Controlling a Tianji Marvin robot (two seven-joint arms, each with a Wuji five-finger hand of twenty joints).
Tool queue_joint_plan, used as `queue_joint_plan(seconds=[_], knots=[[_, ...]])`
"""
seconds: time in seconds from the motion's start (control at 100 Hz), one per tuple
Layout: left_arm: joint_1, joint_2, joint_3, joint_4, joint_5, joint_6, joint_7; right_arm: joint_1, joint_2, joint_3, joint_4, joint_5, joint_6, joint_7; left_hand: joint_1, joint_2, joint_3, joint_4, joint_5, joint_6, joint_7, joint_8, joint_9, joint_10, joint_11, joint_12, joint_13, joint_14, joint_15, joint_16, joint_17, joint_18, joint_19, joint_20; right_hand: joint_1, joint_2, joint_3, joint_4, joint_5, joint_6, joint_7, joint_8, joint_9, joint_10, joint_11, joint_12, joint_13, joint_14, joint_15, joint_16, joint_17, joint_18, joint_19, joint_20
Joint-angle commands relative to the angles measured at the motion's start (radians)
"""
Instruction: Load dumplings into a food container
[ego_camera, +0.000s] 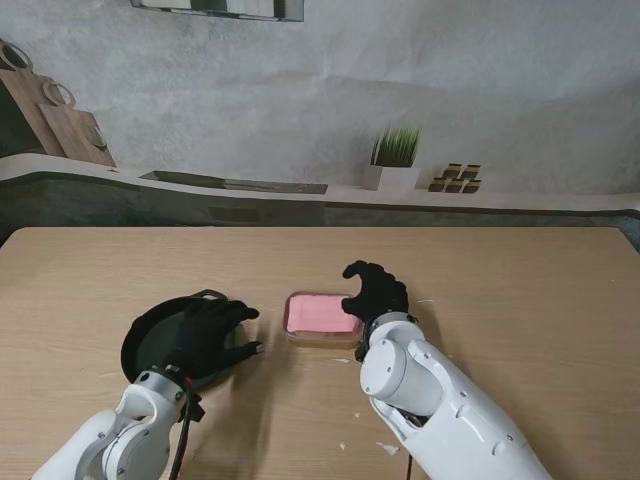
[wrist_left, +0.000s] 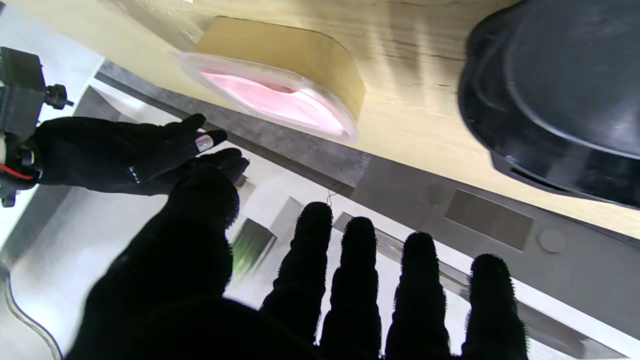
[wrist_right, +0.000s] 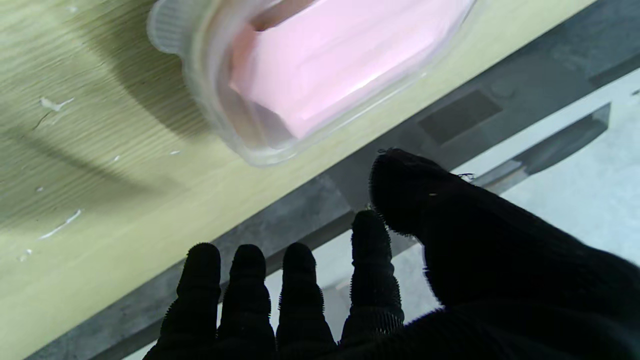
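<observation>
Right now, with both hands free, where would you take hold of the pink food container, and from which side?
Probably by its short right end wall, coming from the right with the right hand, which hovers open at that end. The pink food container sits flat and open-topped, with a protruding clear rim that fingers could likely hook under. The left hand is over the black plate, farther off.

I find no readable text, label, brand, number or sign in any of my three views. The pink food container (ego_camera: 322, 316) carries no print that I can make out, and the black plate (ego_camera: 150, 335) to its left is plain. The framed items on the wall far behind the container are too small and blurred to read.
</observation>
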Motion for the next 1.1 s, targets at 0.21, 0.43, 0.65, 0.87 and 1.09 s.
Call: queue_joint_plan(seconds=[0.21, 0.43, 0.65, 0.87, 1.09], knots=[[-0.170, 0.001, 0.168, 0.083, 0.043, 0.098, -0.067, -0.054, 0.066, 0.025, 0.027, -0.170, -0.153, 0.049, -0.030, -0.041, -0.007, 0.027, -0.097, -0.021, -0.020, -0.018, -0.129, -0.011, -0.027, -0.030, -0.094, -0.037, -0.067, -0.040, -0.022, 0.001, -0.077, -0.013, -0.081, -0.100, -0.033, 0.011, 0.055, -0.104, -0.033, -0.022, 0.004, -0.049, 0.033, 0.008, 0.001, -0.023, 0.046, 0.024, 0.022, 0.006, -0.034, 0.020], [-0.283, 0.004, 0.257, 0.172, 0.070, 0.144, -0.090, -0.033, 0.075, 0.011, 0.066, -0.200, -0.202, 0.056, -0.043, -0.035, 0.019, 0.025, -0.131, -0.046, -0.010, -0.017, -0.155, -0.021, -0.033, -0.044, -0.102, -0.045, -0.104, -0.056, -0.023, -0.004, -0.106, 0.018, -0.096, -0.115, -0.040, 0.005, 0.049, -0.129, -0.034, 0.002, 0.005, -0.053, 0.043, 0.012, 0.003, -0.021, 0.071, 0.037, 0.025, 0.015, -0.025, 0.022], [-0.356, 0.000, 0.320, 0.246, 0.047, 0.180, -0.099, -0.006, 0.070, -0.018, 0.096, -0.182, -0.182, 0.062, -0.046, -0.022, 0.020, 0.022, -0.131, -0.076, 0.008, -0.011, -0.156, -0.025, -0.043, -0.048, -0.103, -0.047, -0.114, -0.050, -0.025, -0.006, -0.117, 0.038, -0.086, -0.105, -0.029, 0.008, 0.061, -0.122, -0.027, 0.020, 0.007, -0.051, 0.053, 0.016, 0.002, -0.017, 0.091, 0.047, 0.027, 0.017, -0.016, 0.023], [-0.392, -0.004, 0.352, 0.287, 0.028, 0.192, -0.097, 0.015, 0.064, -0.041, 0.125, -0.169, -0.156, 0.061, -0.040, -0.015, 0.013, 0.021, -0.117, -0.089, 0.027, -0.003, -0.155, -0.027, -0.044, -0.046, -0.101, -0.046, -0.114, -0.044, -0.023, -0.006, -0.124, 0.056, -0.077, -0.082, -0.011, 0.014, 0.072, -0.105, -0.013, 0.047, 0.005, -0.048, 0.076, 0.025, -0.001, -0.014, 0.122, 0.062, 0.023, 0.020, 0.006, 0.021], [-0.408, -0.003, 0.361, 0.302, 0.019, 0.200, -0.111, 0.022, 0.058, -0.057, 0.144, -0.151, -0.138, 0.059, -0.033, 0.010, 0.007, 0.021, -0.095, -0.094, 0.038, 0.002, -0.153, -0.030, -0.034, -0.040, -0.100, -0.046, -0.111, -0.040, -0.023, -0.008, -0.127, 0.068, -0.074, -0.057, 0.010, 0.021, 0.077, -0.059, -0.007, 0.056, 0.003, -0.037, 0.104, 0.036, -0.003, -0.010, 0.154, 0.077, 0.019, 0.020, 0.028, 0.011]])
